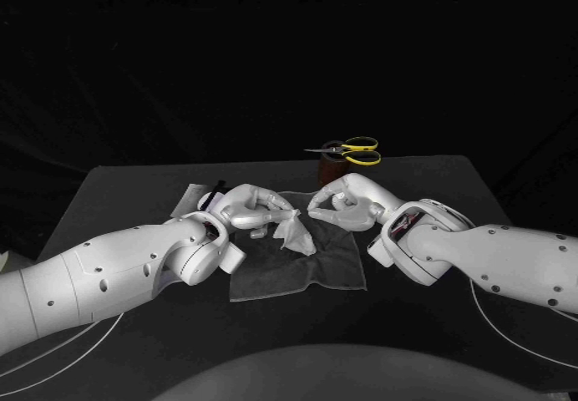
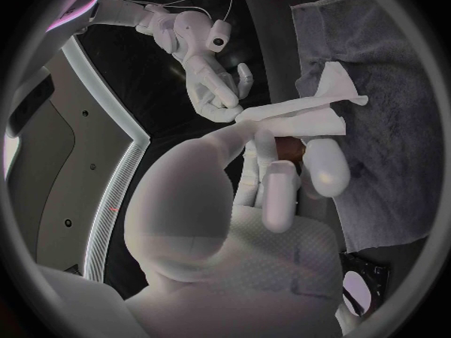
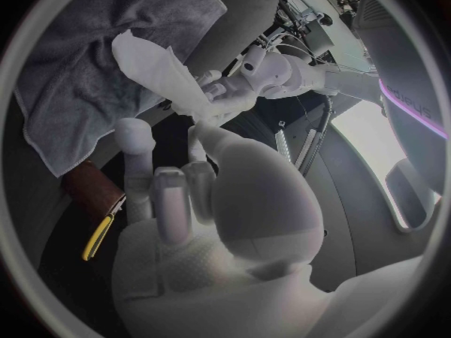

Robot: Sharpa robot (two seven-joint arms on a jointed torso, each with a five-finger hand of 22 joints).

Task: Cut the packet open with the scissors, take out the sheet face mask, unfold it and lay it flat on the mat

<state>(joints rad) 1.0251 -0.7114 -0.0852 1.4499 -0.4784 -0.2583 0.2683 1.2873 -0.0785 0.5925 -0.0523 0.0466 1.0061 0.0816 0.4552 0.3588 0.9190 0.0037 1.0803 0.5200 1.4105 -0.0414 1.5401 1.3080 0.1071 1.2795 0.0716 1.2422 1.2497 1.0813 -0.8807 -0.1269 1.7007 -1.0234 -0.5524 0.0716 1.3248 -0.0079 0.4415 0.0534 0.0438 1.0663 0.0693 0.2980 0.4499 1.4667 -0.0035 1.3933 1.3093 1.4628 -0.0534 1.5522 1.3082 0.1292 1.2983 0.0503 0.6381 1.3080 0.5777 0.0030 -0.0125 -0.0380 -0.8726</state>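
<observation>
The white sheet mask (image 1: pixel 295 236), still folded into a narrow strip, hangs over the grey mat (image 1: pixel 316 276). My left hand (image 1: pixel 250 209) pinches its upper end. My right hand (image 1: pixel 343 205) faces it from the other side, its fingertips close to the same end. In the left wrist view the mask (image 2: pixel 305 116) lies across my left hand (image 2: pixel 282 188), and my right hand (image 2: pixel 211 75) is just beyond its pinched end. In the right wrist view the mask (image 3: pixel 155 71) sticks up from my left hand (image 3: pixel 230 90) over the mat (image 3: pixel 85 60), beyond my right hand (image 3: pixel 179 188). The opened packet (image 1: pixel 193 199) lies behind my left hand.
The yellow-handled scissors (image 1: pixel 349 150) stand in a brown holder (image 1: pixel 327 170) at the far edge of the black table (image 1: pixel 120 192), behind my right hand. The right wrist view shows the holder (image 3: pixel 94 188) and a yellow handle (image 3: pixel 98 236) close beside my right hand.
</observation>
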